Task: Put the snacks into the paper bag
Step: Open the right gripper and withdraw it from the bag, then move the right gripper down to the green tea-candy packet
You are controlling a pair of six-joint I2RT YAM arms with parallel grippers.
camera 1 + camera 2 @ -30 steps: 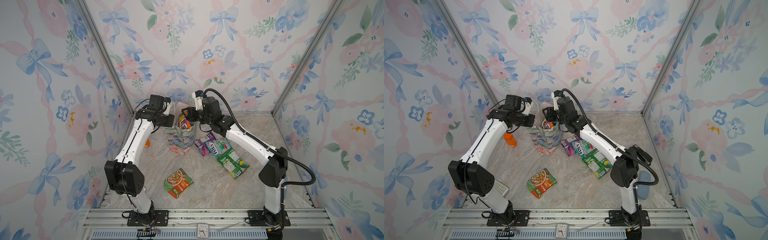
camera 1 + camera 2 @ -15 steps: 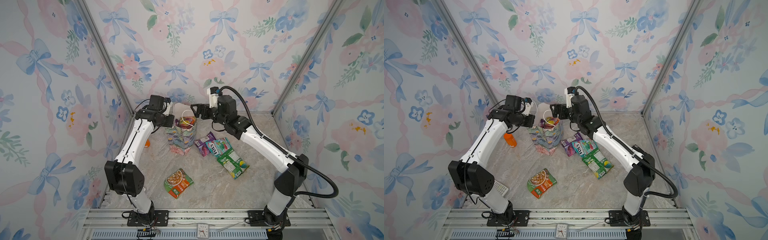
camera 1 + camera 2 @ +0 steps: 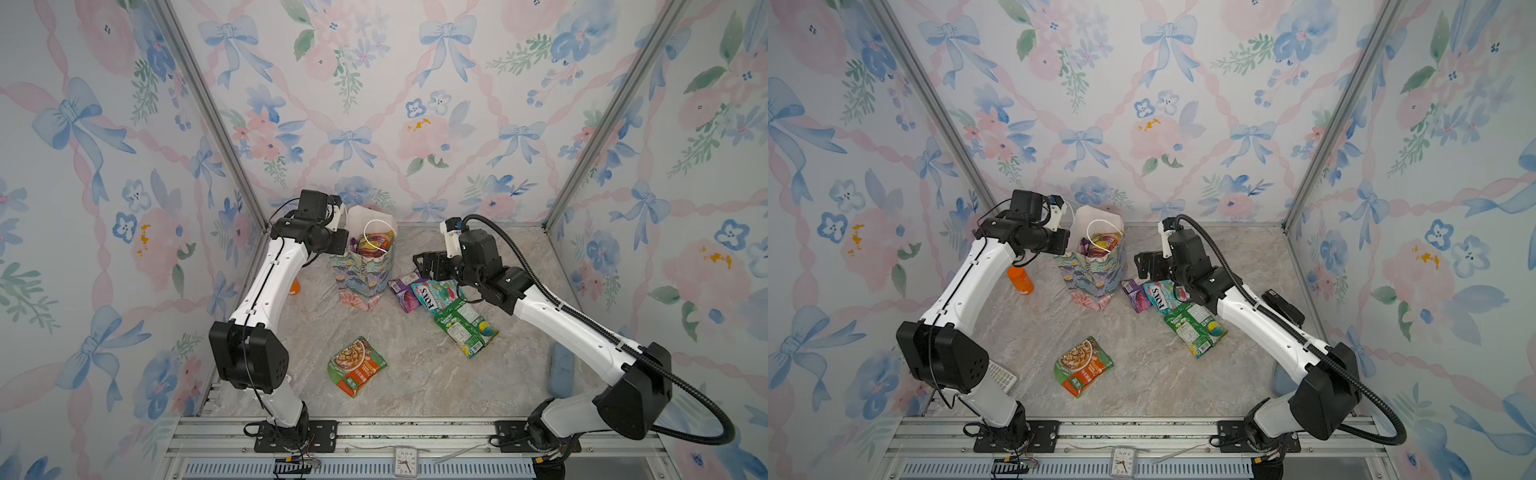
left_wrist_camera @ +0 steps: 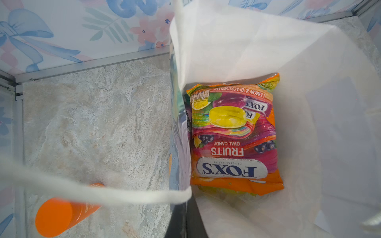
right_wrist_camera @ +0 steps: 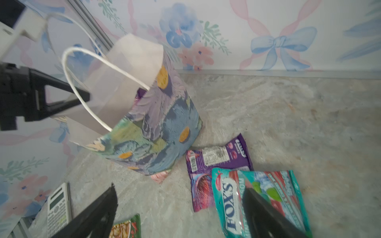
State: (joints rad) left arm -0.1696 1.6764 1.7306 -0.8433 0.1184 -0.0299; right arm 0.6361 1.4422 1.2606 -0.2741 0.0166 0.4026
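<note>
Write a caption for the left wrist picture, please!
Orange Fox's candy packet lies inside the paper bag, orange bottle outside.

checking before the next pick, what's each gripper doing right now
left gripper: closed on the paper bag rim.
right gripper: open, empty.

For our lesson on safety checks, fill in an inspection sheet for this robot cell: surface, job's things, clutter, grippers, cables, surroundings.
Surface: marble-patterned tabletop; no damage seen.
Job's things: paper bag upright, Fox's fruits packet inside; purple packet, teal packet and green packet overlapping beside it; noodle packet apart, nearer the front.
Clutter: orange bottle lying down, calculator, black stapler, clock by the front rail.
Grippers: left gripper shut on the bag's rim; right gripper open, empty, over the teal packet.
Cables: black ribbed hose along the right arm; thin wires at the left wrist.
Surroundings: floral wallpaper on three sides, metal corner posts.
</note>
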